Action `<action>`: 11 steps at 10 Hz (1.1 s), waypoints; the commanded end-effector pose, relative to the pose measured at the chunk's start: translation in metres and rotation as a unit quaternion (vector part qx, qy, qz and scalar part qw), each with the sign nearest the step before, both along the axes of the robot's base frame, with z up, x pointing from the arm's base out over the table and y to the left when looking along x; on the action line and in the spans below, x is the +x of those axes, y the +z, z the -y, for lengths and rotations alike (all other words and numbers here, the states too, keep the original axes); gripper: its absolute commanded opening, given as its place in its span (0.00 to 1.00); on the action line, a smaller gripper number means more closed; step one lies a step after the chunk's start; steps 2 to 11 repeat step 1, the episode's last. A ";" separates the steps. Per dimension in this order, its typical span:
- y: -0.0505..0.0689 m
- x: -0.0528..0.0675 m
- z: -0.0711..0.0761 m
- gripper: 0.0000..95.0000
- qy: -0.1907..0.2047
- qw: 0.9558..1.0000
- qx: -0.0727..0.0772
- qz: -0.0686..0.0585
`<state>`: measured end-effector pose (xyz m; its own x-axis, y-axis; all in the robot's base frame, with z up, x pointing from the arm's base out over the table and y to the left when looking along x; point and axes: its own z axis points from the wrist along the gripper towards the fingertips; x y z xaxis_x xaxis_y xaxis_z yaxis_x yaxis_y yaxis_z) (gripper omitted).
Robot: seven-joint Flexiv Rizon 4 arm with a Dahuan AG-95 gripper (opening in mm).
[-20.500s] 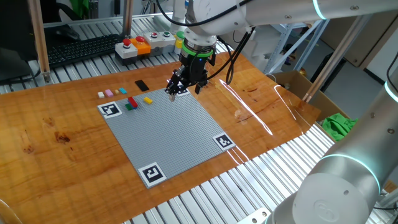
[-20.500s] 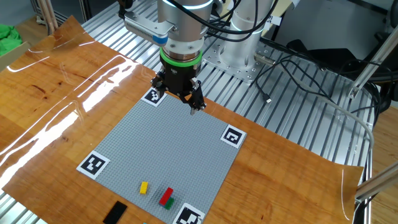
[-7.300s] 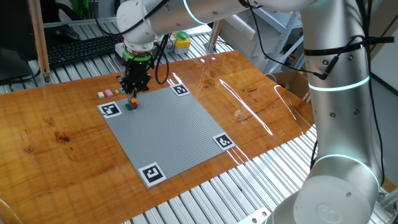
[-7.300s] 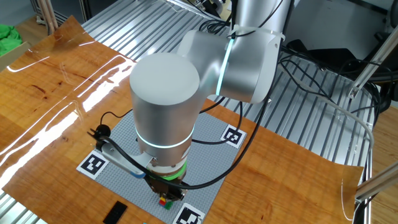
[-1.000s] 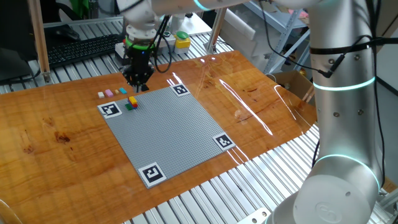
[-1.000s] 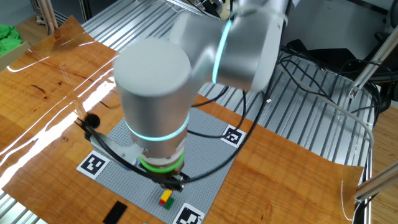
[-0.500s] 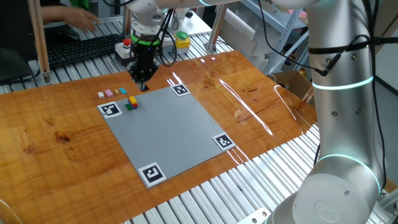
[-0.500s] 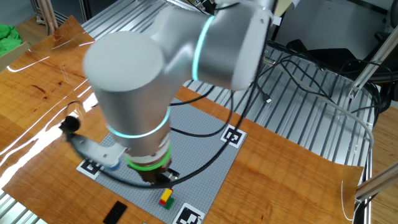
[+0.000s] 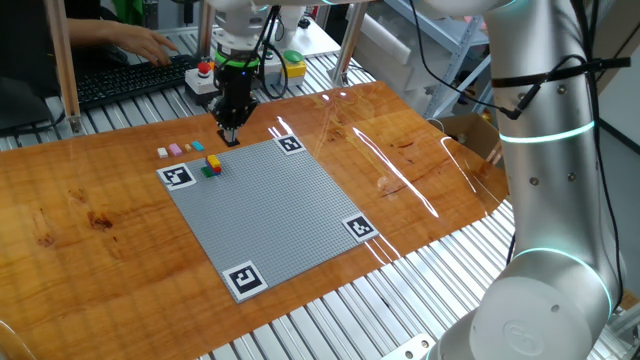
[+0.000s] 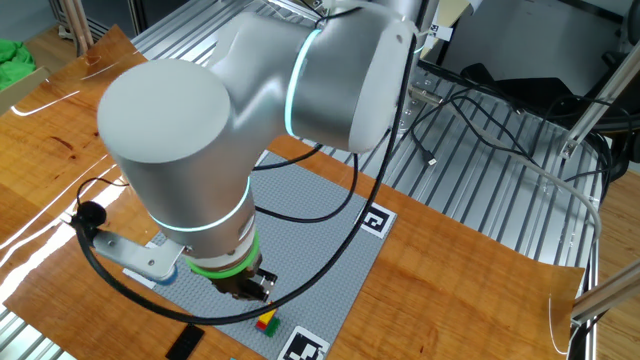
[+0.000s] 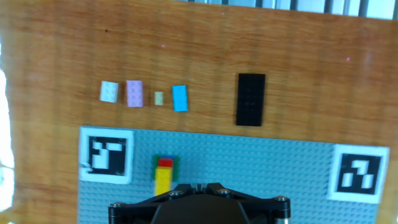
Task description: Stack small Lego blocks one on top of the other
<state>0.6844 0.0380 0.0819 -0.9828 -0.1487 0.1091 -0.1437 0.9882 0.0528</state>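
A small stack of Lego blocks [image 9: 211, 166], yellow and red on green, stands on the grey baseplate [image 9: 270, 215] near its marker-tag corner. It also shows in the other fixed view [image 10: 267, 322] and in the hand view [image 11: 164, 174]. Loose blocks lie in a row on the wood beyond the plate: white [image 11: 109, 91], pink [image 11: 134, 93], a tiny pale yellow one [image 11: 159, 98] and blue [image 11: 180, 98]. My gripper [image 9: 231, 136] hangs above the plate's far edge, to the right of the stack, apart from it. Its jaws stand together at the hand view's bottom edge [image 11: 198, 186], holding nothing.
A flat black brick [image 11: 250, 99] lies on the wood right of the row. Marker tags [image 11: 106, 155] [image 11: 358, 173] sit at the plate's corners. A button box [image 9: 225, 72] and a person's hand [image 9: 150, 45] are behind the table. The arm's big joint [image 10: 200, 170] hides much of the plate.
My gripper has come down and drifted left and closer to the stack, toward the table's back. The yellow block is now on top of the stack. A person's hand has come in at the keyboard.
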 end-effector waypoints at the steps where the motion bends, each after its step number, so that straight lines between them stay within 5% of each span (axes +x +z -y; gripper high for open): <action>1: 0.001 0.000 0.001 0.00 0.010 1.000 -0.004 -0.001; 11: 0.001 0.000 0.001 0.00 0.010 1.000 -0.004 -0.001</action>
